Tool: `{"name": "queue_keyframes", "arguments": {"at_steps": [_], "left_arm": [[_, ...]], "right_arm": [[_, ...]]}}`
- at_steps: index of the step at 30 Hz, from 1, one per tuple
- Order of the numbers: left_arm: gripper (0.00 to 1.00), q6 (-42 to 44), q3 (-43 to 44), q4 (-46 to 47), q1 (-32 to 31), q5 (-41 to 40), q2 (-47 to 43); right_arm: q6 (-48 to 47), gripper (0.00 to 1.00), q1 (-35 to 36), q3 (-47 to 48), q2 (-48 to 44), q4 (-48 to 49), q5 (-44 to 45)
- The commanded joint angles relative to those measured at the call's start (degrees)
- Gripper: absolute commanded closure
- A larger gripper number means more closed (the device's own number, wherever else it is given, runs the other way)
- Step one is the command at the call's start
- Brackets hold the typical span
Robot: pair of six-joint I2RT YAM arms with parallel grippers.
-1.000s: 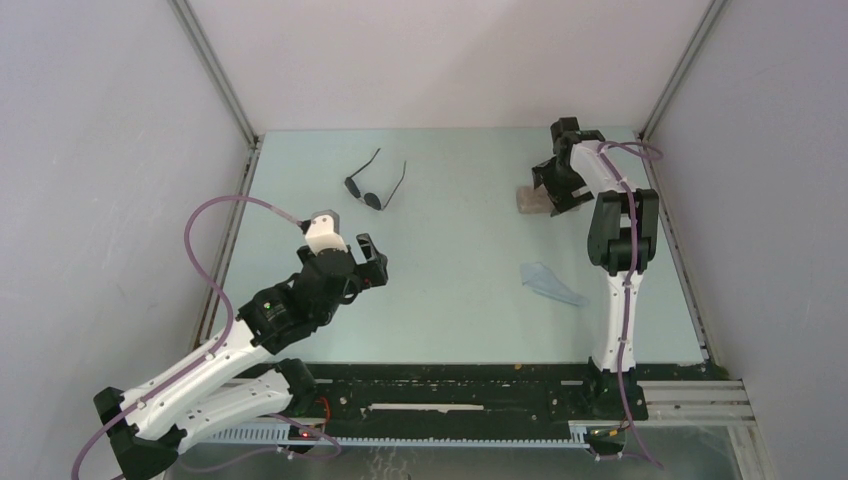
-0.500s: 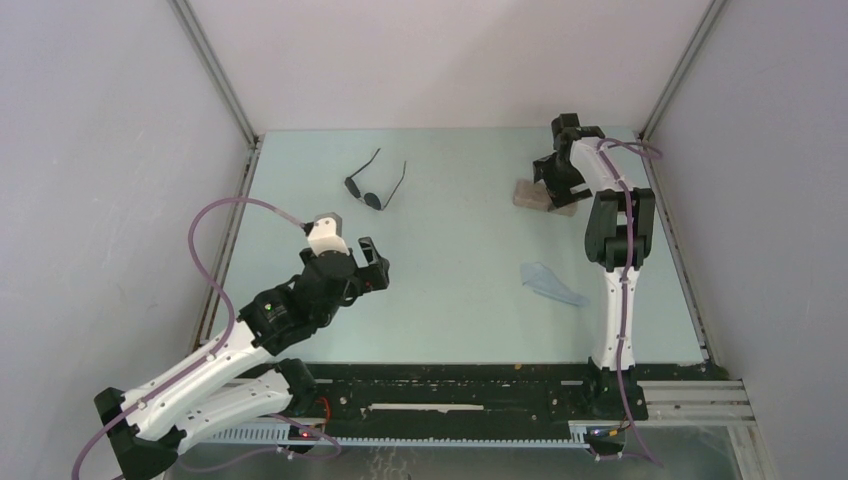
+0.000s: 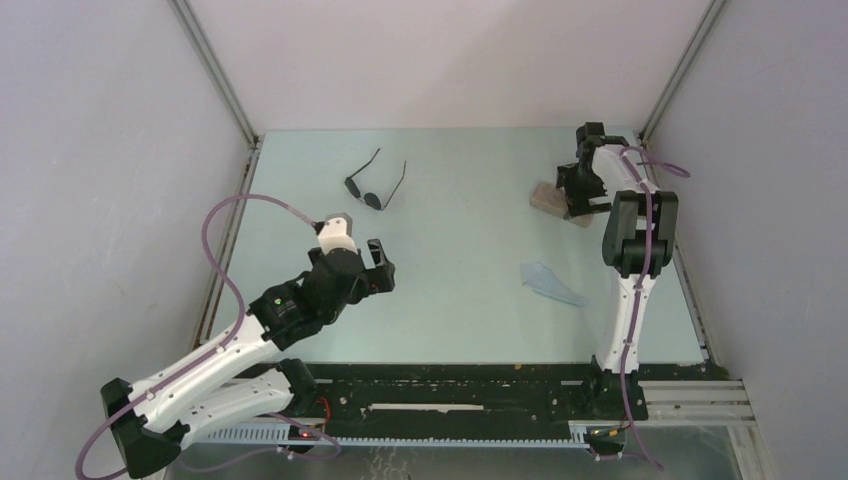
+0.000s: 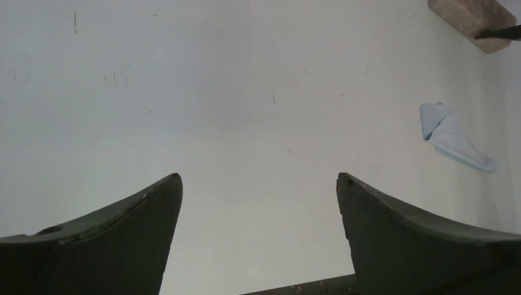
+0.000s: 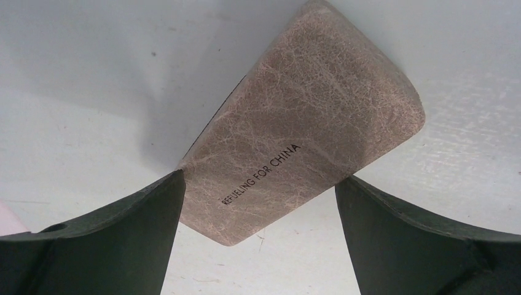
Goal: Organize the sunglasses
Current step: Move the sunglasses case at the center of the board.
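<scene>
The sunglasses [image 3: 375, 188], a thin black wire frame with dark lenses and the temple arms spread, lie at the far left-centre of the table, in the top view only. My left gripper [image 3: 378, 268] [image 4: 258, 178] hovers open a good way in front of them, with nothing between its fingers. My right gripper [image 3: 578, 196] [image 5: 258, 179] is open at the far right, straddling the near end of the closed grey-brown case [image 3: 547, 196] [image 5: 307, 123]. Its left fingertip [image 5: 172, 184] touches the case's edge. The case [image 4: 470, 15] also shows at the left wrist view's top right.
A crumpled light blue cloth [image 3: 551, 283] [image 4: 453, 138] lies right of centre, near the right arm's upright link. Metal frame rails [image 3: 226, 250] run along the table's left and right edges, and grey walls close in three sides.
The right arm swung to the right and the case shifted right with it. The left arm edged slightly right and toward the near side. The sunglasses and cloth stayed put.
</scene>
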Motion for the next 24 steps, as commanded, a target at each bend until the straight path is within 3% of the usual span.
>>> {"name": "queue_keyframes", "arguments": {"at_steps": [1,8,13,19,24], "left_arm": [[0.0,1.03,0.48,1.73,-0.23,1.03,1.01],[0.0,0.42,0.24,2.33,-0.21,1.71,1.58],[0.0,0.58,0.6,2.73,-0.33,2.05,2.65],[0.0,1.12,0.89,3.32,-0.29,2.89,3.77],[0.0,1.6,1.4,4.0,-0.3,3.76,5.24]], "right_arm": [[2.06,0.0,-1.49,-1.62,-1.68,-2.02,2.63],[-3.37,0.0,-0.68,3.27,0.72,-2.09,2.71],[-21.27,0.0,1.44,8.08,5.56,1.44,-5.02],[-39.39,0.0,4.94,1.58,2.47,5.69,-10.06],[-50.76,0.0,6.96,-2.69,-1.54,2.07,-9.93]]}}
